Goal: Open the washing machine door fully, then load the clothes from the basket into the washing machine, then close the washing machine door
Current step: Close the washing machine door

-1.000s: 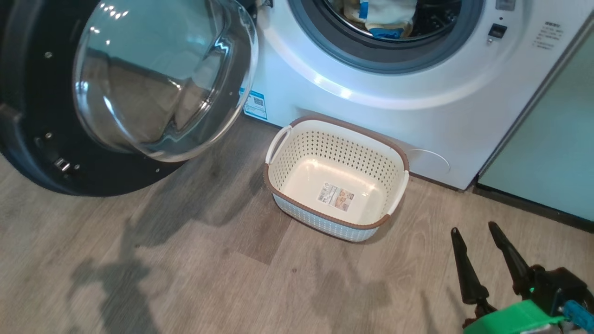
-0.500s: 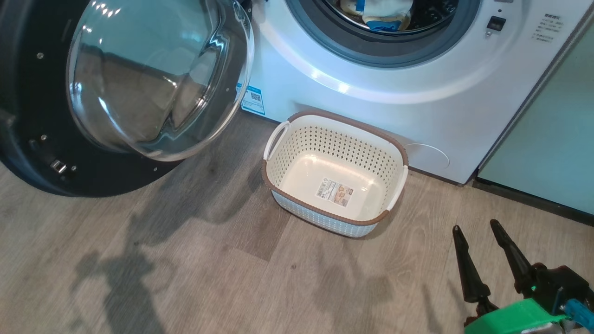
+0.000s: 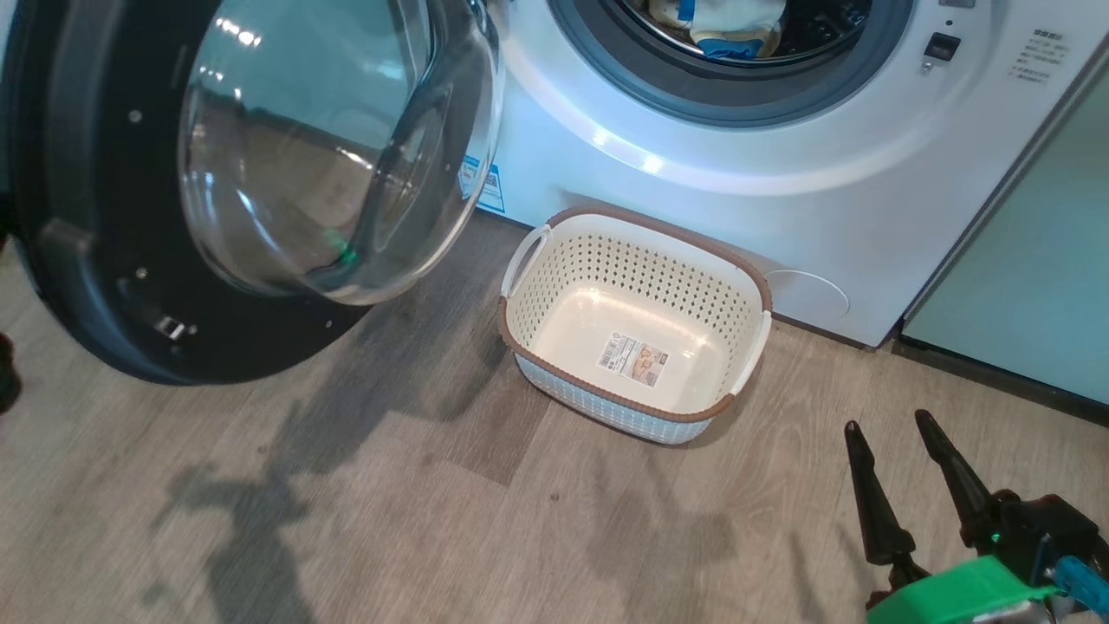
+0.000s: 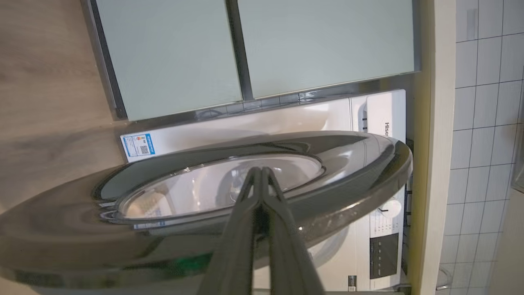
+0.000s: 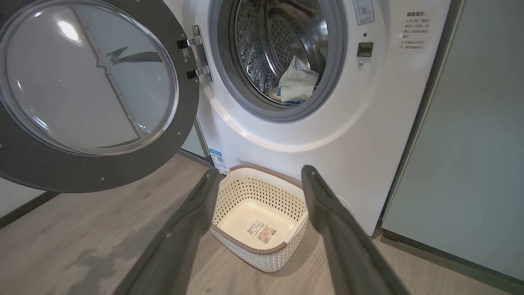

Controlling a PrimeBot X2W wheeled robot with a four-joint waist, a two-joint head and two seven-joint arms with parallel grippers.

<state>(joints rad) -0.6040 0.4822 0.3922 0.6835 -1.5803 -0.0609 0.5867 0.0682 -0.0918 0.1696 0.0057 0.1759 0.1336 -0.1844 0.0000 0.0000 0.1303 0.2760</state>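
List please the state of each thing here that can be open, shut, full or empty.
washing machine door: open, swung out to the left.
washing machine: mouth uncovered, loaded.
clothes: lying inside the washing machine.
basket: upright on the floor, empty.
left gripper: shut, holding nothing, at the door's outer face.
right gripper: open, empty.
cabinet doors: closed.

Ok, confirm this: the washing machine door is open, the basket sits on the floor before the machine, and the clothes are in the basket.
Wrong on the clothes: they lie in the drum of the washing machine, and the basket holds none, as the right wrist view shows. The washing machine door is open and the basket sits on the floor before the machine.
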